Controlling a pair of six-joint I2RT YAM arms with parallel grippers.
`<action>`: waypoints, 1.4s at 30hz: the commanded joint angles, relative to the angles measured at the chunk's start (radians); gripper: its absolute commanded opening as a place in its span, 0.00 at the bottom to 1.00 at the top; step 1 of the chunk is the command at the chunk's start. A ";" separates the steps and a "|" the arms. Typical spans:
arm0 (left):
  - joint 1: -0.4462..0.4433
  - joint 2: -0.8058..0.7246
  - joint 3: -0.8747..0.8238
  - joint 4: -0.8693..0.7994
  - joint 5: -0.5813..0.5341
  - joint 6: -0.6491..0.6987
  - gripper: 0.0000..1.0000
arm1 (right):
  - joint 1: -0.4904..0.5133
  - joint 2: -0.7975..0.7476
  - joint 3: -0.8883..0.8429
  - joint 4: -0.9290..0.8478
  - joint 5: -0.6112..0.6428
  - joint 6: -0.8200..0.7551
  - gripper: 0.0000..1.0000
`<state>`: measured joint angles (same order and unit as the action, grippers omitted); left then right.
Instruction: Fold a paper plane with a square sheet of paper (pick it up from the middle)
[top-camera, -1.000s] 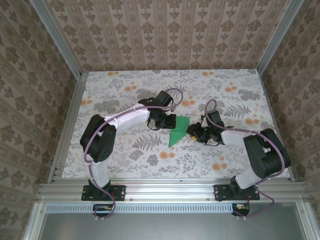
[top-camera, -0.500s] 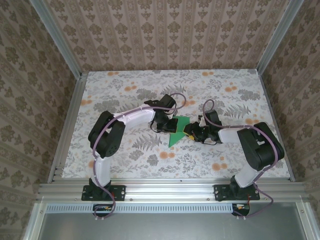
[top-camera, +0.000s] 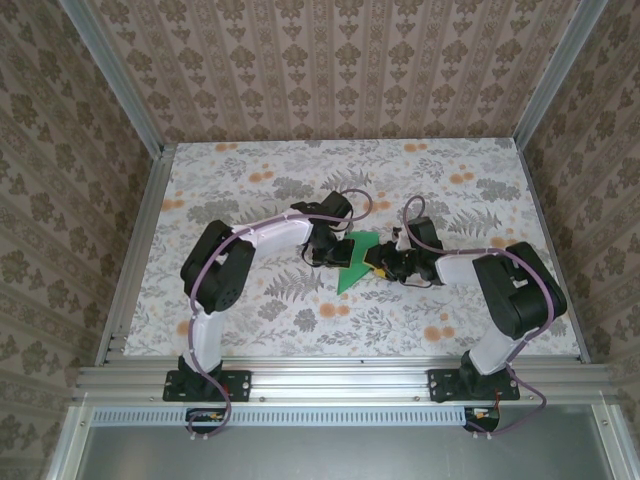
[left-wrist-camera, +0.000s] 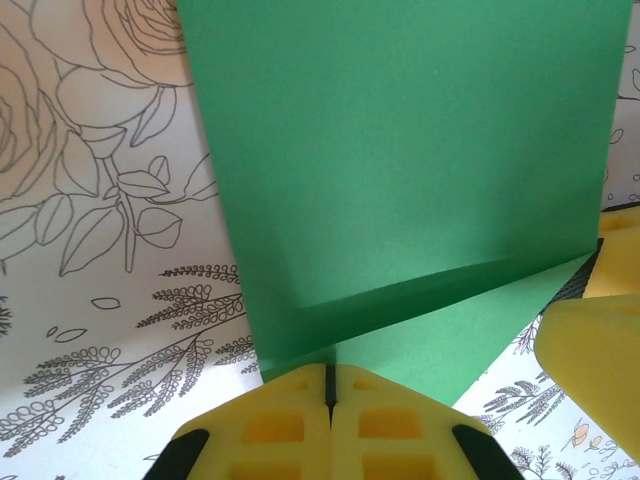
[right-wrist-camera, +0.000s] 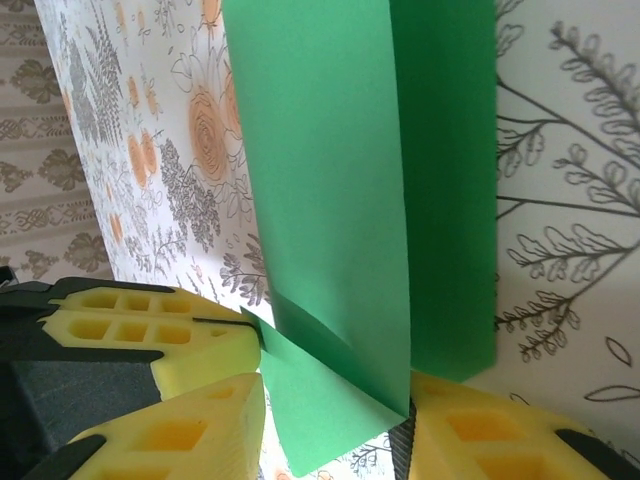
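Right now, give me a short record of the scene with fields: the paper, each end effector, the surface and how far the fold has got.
object: green paper, lying mid-table, tapering to a point toward the near edge
layers: one flap lies over a lower layer, with a crease visible in the left wrist view
left end effector: shut, fingertips at the paper's edge
right end effector: open, one finger on each side of a paper flap
surface: floral-patterned table
progress: partly folded, not yet a narrow dart

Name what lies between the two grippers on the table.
The folded green paper lies between the left gripper and the right gripper, as the top external view shows.
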<state>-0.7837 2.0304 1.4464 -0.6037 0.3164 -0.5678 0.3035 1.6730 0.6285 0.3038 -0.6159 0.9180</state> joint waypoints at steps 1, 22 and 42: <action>0.005 0.025 -0.006 -0.012 -0.014 0.013 0.00 | -0.002 0.025 0.034 -0.034 -0.038 -0.058 0.36; 0.005 0.022 -0.047 0.024 -0.023 0.006 0.00 | -0.003 0.109 0.218 -0.320 -0.085 -0.344 0.32; -0.132 -0.175 -0.151 0.094 -0.177 0.100 0.28 | 0.020 0.048 0.186 -0.321 -0.020 -0.198 0.05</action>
<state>-0.8780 1.9041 1.3109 -0.5179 0.2012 -0.5156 0.3126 1.7657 0.8307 -0.0261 -0.6624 0.6724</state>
